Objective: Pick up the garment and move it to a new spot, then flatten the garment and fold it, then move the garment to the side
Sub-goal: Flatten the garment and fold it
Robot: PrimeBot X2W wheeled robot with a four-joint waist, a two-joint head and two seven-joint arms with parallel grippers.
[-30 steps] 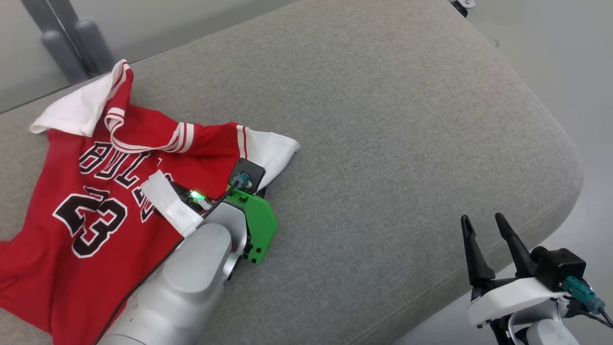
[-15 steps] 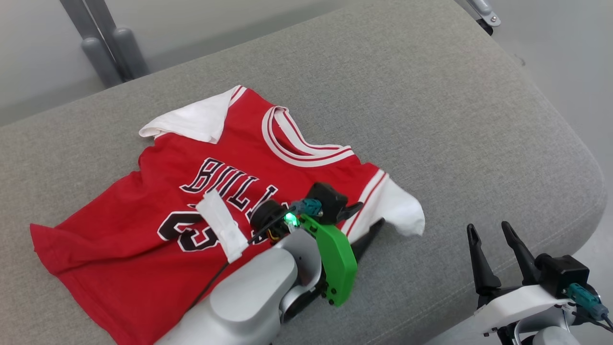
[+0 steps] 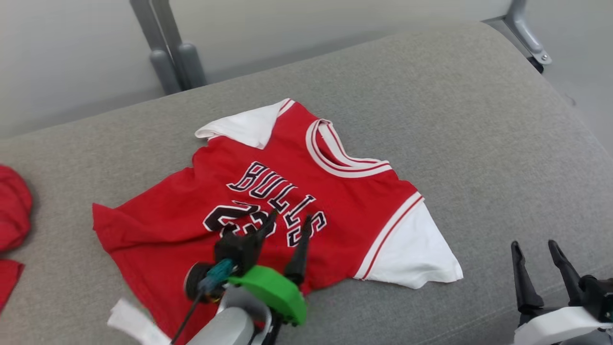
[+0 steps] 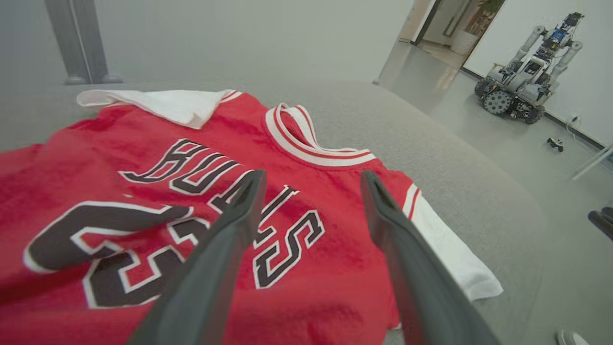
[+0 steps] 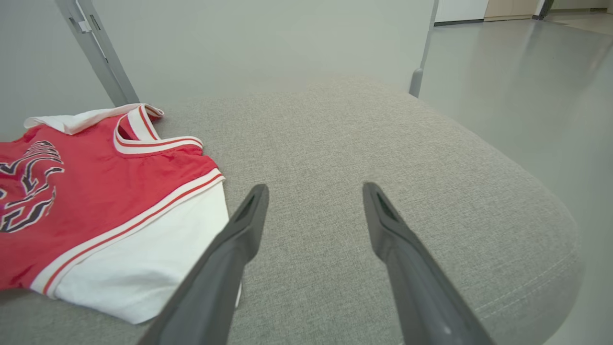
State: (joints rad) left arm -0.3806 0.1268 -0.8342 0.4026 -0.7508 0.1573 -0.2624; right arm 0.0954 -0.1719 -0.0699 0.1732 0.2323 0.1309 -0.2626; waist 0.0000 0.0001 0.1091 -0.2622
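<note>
Red basketball jersey (image 3: 335, 201) with white sleeves (image 3: 412, 254), white collar (image 3: 335, 155) ringed by thin red stripes, black "BULLS" lettering (image 3: 268, 184) and number outlined in white. Heathered grey woven table cover (image 3: 455, 143). Bright green mount (image 3: 270, 290) and teal connector (image 3: 218, 278) by dark grey fingers of left gripper (image 3: 290, 216); white housing (image 3: 555, 326) on black-fingered right gripper (image 3: 534, 244). More red cloth (image 3: 12, 206) at far left.

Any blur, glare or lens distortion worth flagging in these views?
Head view: even light, no glare, jersey lettering crisp. Left wrist view: wide-angle stretch, left claw looms large, near fabric soft. Right wrist view: same stretch, far edge of the table hazy.
</note>
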